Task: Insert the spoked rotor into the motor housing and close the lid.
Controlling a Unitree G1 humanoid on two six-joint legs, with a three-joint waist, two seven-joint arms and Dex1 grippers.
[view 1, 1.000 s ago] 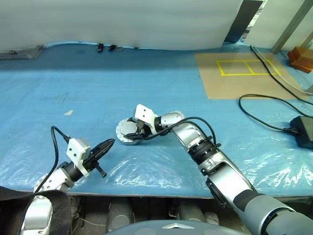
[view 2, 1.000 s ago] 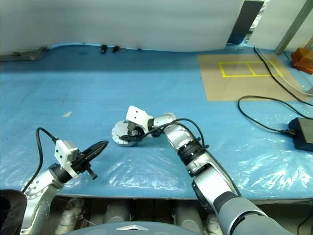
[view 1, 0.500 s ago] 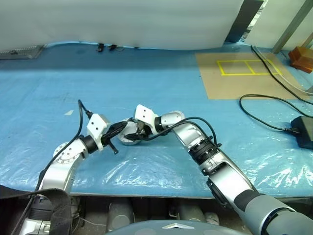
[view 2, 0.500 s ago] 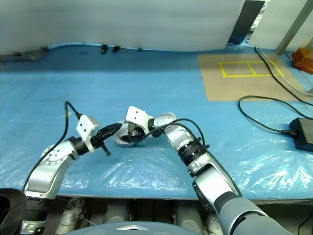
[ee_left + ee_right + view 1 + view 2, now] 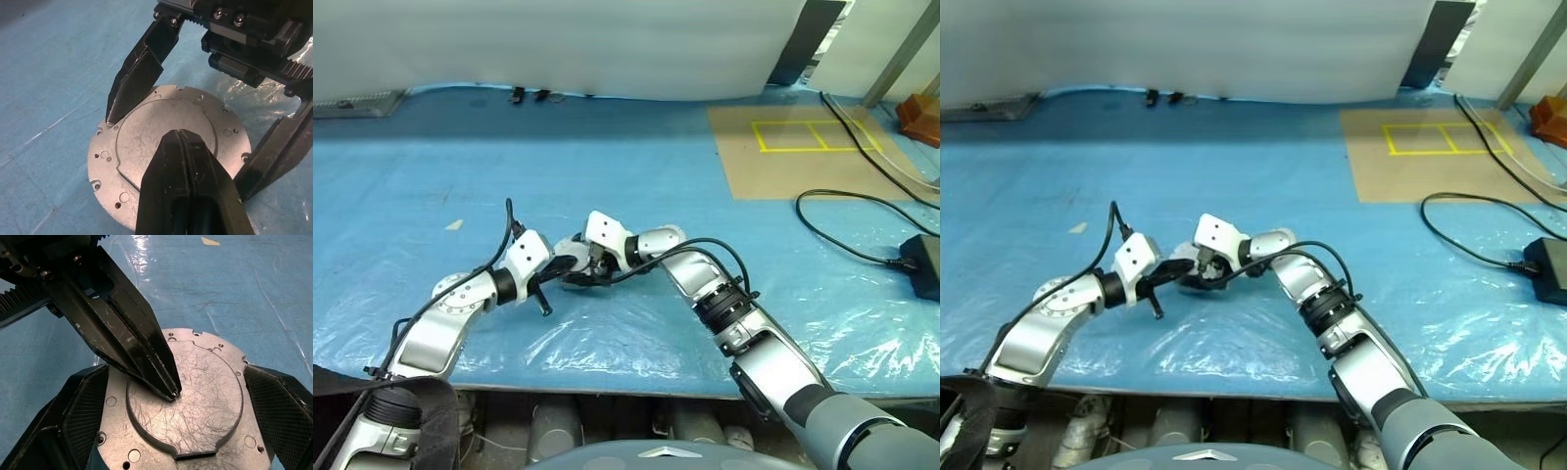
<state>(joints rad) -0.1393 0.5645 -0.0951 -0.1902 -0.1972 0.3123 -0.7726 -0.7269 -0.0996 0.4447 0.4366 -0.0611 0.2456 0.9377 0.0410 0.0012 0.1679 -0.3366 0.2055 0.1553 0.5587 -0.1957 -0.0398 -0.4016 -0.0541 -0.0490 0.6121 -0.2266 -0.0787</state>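
A round silver lid [image 5: 142, 142] with small holes near its rim and a raised, scratched centre [image 5: 205, 401] lies flat on the blue sheet, near the middle of the table's front half [image 5: 570, 281]. My right gripper [image 5: 176, 369] is open and straddles it, one ribbed pad [image 5: 83, 404] at each side of the rim. My left gripper [image 5: 181, 133] is shut, and its tip rests on the raised centre. In the eye views the left gripper [image 5: 576, 262] reaches in from the left. The motor housing and the spoked rotor are hidden.
A tan board [image 5: 803, 147] with yellow tape lies at the back right. A black cable [image 5: 842, 211] runs to a black box [image 5: 922, 262] at the right edge. A small pale scrap [image 5: 453, 224] lies to the left. The table's front edge runs just below both arms.
My left arm has swung in from the front left and up to the lid, and its shut tip now rests on the centre. The right arm has stayed in place.
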